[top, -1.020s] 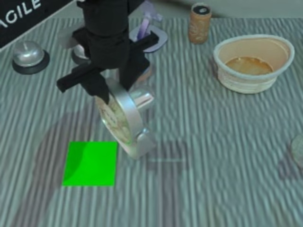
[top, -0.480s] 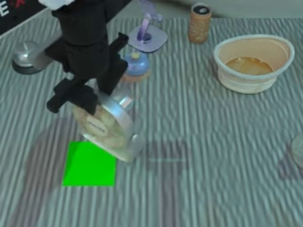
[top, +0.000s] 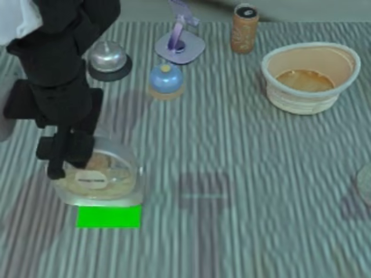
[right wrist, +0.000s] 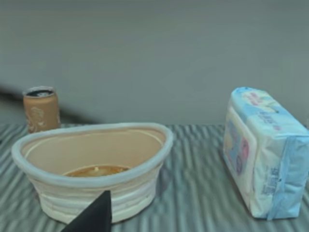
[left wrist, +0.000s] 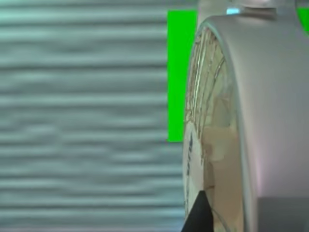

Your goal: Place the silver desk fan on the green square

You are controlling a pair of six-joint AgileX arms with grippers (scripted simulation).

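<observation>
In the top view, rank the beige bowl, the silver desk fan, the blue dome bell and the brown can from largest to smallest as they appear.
1. Beige bowl and silver desk fan: close in size; the fan is partly hidden by the left arm, so unranked.
2. Blue dome bell and brown can: too alike to rank.

The top view looks down on part of the tabletop [top: 243,174]. The left wrist view sits close behind the fan [left wrist: 251,121], sharing the square [left wrist: 181,72]. The right wrist view looks level at the bowl [right wrist: 91,169], also seen from above.
</observation>
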